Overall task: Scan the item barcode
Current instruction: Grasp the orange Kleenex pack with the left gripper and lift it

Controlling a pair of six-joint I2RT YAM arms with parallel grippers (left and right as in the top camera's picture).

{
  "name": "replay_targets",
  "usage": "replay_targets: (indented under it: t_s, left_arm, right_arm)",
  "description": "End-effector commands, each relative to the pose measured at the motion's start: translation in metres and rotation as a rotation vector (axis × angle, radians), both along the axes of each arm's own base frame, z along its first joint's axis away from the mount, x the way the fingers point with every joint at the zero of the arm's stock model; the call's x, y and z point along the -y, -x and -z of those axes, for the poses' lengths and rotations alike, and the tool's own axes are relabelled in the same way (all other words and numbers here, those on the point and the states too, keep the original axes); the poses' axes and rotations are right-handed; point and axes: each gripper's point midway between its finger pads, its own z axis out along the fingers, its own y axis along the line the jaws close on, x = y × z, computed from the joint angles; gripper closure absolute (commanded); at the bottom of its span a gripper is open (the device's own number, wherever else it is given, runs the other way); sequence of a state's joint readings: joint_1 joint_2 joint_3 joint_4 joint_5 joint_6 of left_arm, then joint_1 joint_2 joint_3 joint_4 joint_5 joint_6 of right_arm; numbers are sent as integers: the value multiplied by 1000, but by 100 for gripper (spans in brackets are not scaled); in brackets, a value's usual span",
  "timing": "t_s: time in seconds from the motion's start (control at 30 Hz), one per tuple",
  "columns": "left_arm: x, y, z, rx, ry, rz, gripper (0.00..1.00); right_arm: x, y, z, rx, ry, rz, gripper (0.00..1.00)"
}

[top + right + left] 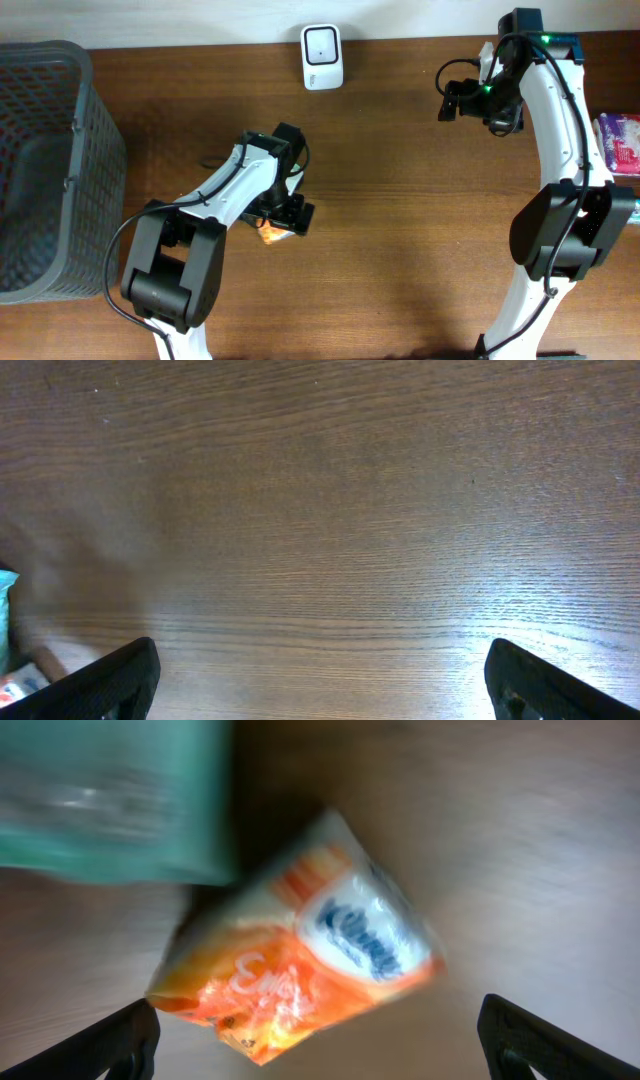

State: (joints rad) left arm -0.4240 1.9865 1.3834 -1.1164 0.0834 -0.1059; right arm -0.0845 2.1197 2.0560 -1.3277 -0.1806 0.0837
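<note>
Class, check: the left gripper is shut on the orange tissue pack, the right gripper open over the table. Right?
No: the left wrist view shows the left gripper open, fingers clear of the orange tissue pack. The right gripper is open over the table.

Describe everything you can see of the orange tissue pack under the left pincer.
The orange tissue pack is a soft pouch in glossy plastic wrap, orange and white with a blue oval Kleenex logo. It looks slightly crumpled and lies on the wooden table, turned diagonally in the left wrist view. The left pincer hangs open above it, not touching. A blurred teal object sits by its upper corner; whether they touch is unclear. No barcode shows on this face.
</note>
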Motion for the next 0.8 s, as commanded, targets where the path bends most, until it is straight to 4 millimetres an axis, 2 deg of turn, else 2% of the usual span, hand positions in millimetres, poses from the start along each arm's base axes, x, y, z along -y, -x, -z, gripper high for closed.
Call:
replay_targets:
  t_s: [0.0,0.1,0.17,0.23,0.3,0.37,0.47,0.57,0.63,0.67,0.77]
  left_arm:
    - [49,20,-11,-109,290,14,1]
    - [77,32,-24,-176,441,5,0]
    - [84,34,-28,-187,481,4,1]
    - [73,25,-23,-136,401,25,1]
    - [53,7,-12,-34,273,93,1]
    - [50,1,-11,-8,252,98,1]
    - [65,-1,-35,-28,327,99,0]
    - [73,-25,-69,63,349,178,0]
    - [52,-48,-64,175,209,264,1]
    - [46,-50,-58,189,177,313,1]
    - [55,-39,-34,163,247,327,0]
  right_arm:
    - [2,1,3,-10,6,13,1]
    - [2,1,3,-10,6,13,1]
    - [2,1,3,-10,6,13,1]
    - [2,1,3,-10,6,13,1]
    - [2,1,3,-10,6,13,1]
    - [2,1,3,-10,6,13,1]
    - [2,1,3,-10,6,13,1]
    - [2,1,3,-10,6,13,1]
    - [2,1,3,-10,6,13,1]
    - [2,1,3,-10,6,13,1]
    - [2,1,3,-10,6,13,1]
